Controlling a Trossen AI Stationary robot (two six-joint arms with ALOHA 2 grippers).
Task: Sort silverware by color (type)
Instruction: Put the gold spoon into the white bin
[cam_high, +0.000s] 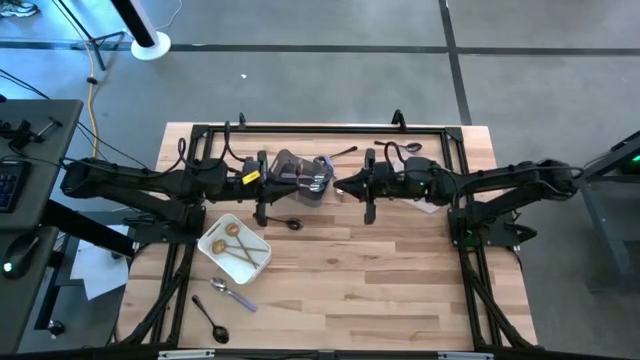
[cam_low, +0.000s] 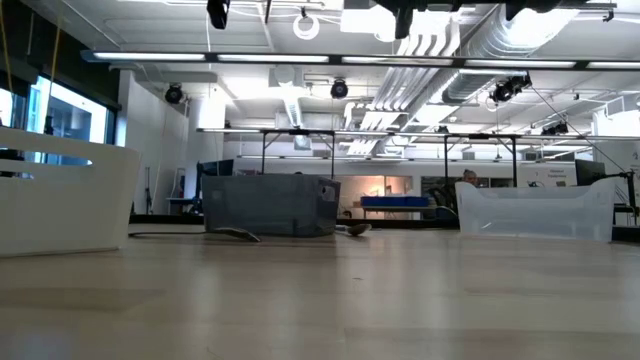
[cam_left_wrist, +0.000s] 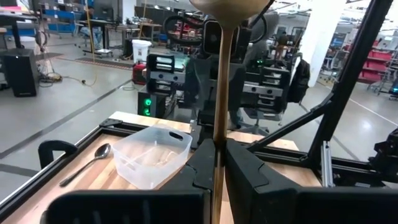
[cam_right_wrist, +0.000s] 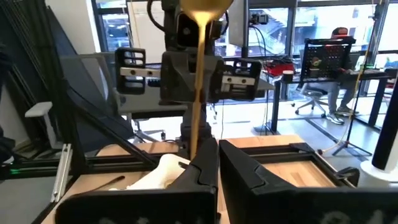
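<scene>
gold shows in both wrist views: a gold spoon (cam_left_wrist: 219, 74) stands upright between the left gripper's (cam_left_wrist: 217, 163) fingers, which pinch its handle, bowl end uppermost. the right wrist view shows the same gold spoon (cam_right_wrist: 198, 68) held by the left gripper opposite; the right gripper (cam_right_wrist: 207, 163) is shut and empty.

from above, both arms reach in toward the middle of the back half of the wooden table (cam_high: 380, 290). the left gripper (cam_high: 268, 178) hangs just beside the grey bin (cam_high: 302, 176), and the right gripper (cam_high: 350, 184) sits on the bin's other side, the two facing each other; the held spoon is too slim to make out there.

a white tray (cam_high: 207, 249) lies near the left front of the table with two gold utensils (cam_high: 240, 245) in it. just in front of the tray lies a lilac-handled spoon (cam_high: 232, 292), and nearer the front edge a black spoon (cam_high: 213, 321). another dark spoon (cam_high: 285, 222) lies just in front of the left gripper. more dark pieces (cam_high: 400, 148) lie along the back edge near the right arm.

the left wrist view shows a clear tub (cam_left_wrist: 151, 154) on the table with a black spoon (cam_left_wrist: 90, 160) lying beside it.
</scene>
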